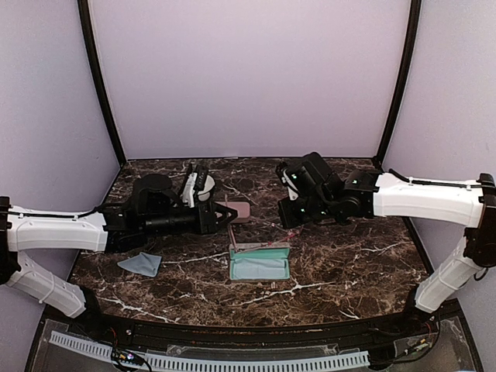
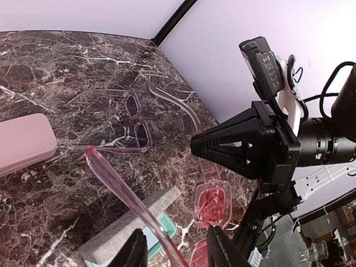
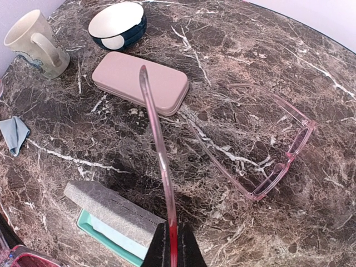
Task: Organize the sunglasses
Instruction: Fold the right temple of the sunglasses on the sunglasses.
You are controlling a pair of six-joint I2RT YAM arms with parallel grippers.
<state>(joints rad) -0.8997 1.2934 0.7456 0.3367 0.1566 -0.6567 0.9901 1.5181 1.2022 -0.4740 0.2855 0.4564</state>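
Note:
The red-framed sunglasses [image 2: 213, 203] hang in the air between my two grippers, over the open grey case [image 1: 260, 265]. My right gripper [image 3: 171, 247] is shut on one red temple arm [image 3: 158, 150]; it also shows in the top view [image 1: 288, 222]. My left gripper [image 2: 177, 251] is open, and the other temple arm [image 2: 119, 189] passes between its fingers with a gap on each side. The second pair [image 3: 272, 150], with dark lenses and a pale see-through frame, lies unfolded on the table; it also shows in the left wrist view [image 2: 136, 119].
The grey case [image 3: 111, 214] has a teal lining and lies open below the red pair. A closed pink case [image 3: 139, 83] lies behind it. A mug [image 3: 33, 41] and a bowl [image 3: 118, 22] stand at the back left. A light-blue cloth [image 1: 141, 263] lies at the left.

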